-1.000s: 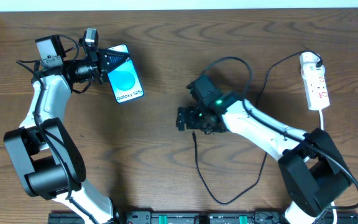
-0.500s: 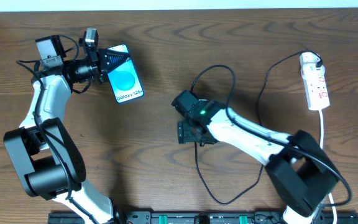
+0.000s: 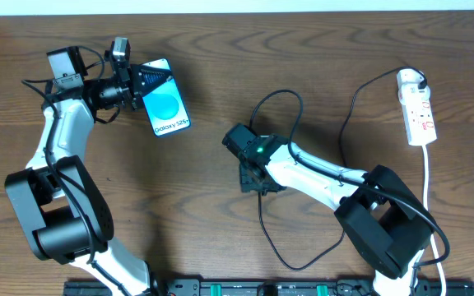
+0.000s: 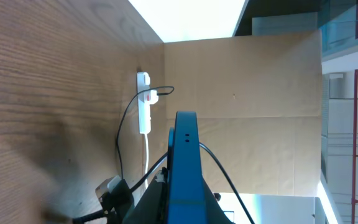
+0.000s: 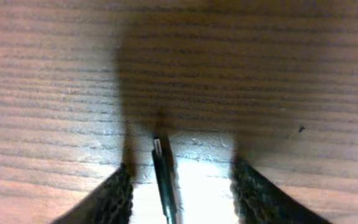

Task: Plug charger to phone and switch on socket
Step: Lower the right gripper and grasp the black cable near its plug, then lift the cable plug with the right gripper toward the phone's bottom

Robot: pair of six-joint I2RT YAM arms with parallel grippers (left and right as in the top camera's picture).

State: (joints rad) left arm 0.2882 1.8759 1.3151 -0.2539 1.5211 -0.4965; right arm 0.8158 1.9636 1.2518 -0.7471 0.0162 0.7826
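The phone (image 3: 164, 105), its cyan screen facing up, sits at the back left with my left gripper (image 3: 148, 82) shut on its top end. In the left wrist view the phone (image 4: 185, 162) shows edge-on as a blue strip between the dark fingers (image 4: 160, 202). The charger, a thin black cable (image 3: 263, 222), loops across the table to the white socket (image 3: 418, 115) at the far right. My right gripper (image 3: 253, 179) is down over the cable's free end. Its plug tip (image 5: 158, 149) lies between the right gripper's (image 5: 184, 169) fingers, nearer the left finger (image 5: 118, 193); the jaws stand apart, touching nothing.
The socket (image 4: 143, 102) also shows far off in the left wrist view, with a red mark and its cord trailing. A black rail (image 3: 245, 288) runs along the table's front edge. The cable's big loop (image 3: 303, 259) lies near that rail.
My right arm has shifted left and down over the cable's free end, and its jaws have narrowed. The loop of that arm's own cable has slid left. The left arm and phone have not moved.
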